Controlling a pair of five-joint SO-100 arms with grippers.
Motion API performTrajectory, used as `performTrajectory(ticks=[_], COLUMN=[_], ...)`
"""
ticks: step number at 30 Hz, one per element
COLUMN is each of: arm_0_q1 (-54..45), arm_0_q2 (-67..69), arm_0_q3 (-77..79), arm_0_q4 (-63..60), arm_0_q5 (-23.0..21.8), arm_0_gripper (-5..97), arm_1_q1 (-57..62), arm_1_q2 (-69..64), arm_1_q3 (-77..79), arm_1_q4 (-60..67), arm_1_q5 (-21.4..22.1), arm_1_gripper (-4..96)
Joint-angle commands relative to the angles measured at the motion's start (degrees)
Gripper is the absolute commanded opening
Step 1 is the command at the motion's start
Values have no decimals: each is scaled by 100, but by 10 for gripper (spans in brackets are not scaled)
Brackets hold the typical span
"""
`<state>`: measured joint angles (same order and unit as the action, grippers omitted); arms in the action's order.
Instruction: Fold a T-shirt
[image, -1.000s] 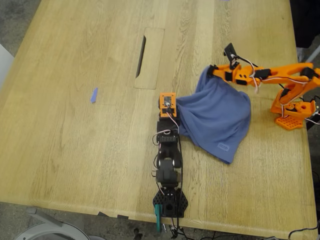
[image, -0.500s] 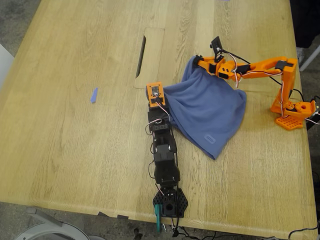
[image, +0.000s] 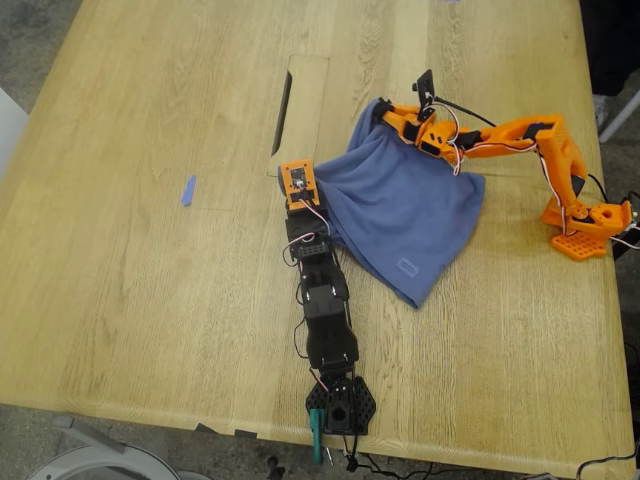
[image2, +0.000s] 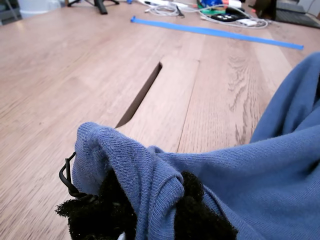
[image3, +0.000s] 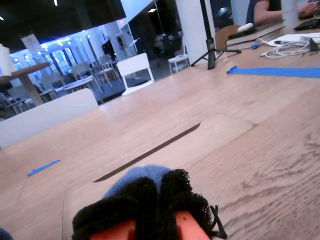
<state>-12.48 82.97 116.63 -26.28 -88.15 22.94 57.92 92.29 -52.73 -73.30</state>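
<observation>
Blue cotton, the T-shirt (image: 405, 205) hangs stretched between my two grippers above the wooden tabletop (image: 150, 250), its lower corner trailing on the wood. My first gripper (image2: 145, 210) has its padded fingers (image2: 105, 212) pinched tight on a bunched hem. My second gripper (image3: 159, 200) is clamped on another edge, beside the cable slot (image: 282, 98).
</observation>
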Motion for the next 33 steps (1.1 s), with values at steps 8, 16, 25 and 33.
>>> performTrajectory(ticks=[8, 16, 25, 33], arm_0_q1=[167, 308, 483, 624], arm_0_q2=[606, 967, 1143, 2188], arm_0_q3=[-712, -1450, -2531, -2285], arm_0_q4=[615, 2566, 4140, 5273], arm_0_q5=[-26, -26, -44, -62], arm_0_gripper=[-1, -1, -1, -1], arm_1_q1=[185, 167, 70, -44], arm_1_q2=[220, 668, 1644, 3023], arm_1_q3=[-483, -1028, -1459, -598], arm_1_q4=[-44, 1028, 3393, 5177], arm_1_q5=[0, 18, -53, -44], arm_1_gripper=[0, 0, 0, 0])
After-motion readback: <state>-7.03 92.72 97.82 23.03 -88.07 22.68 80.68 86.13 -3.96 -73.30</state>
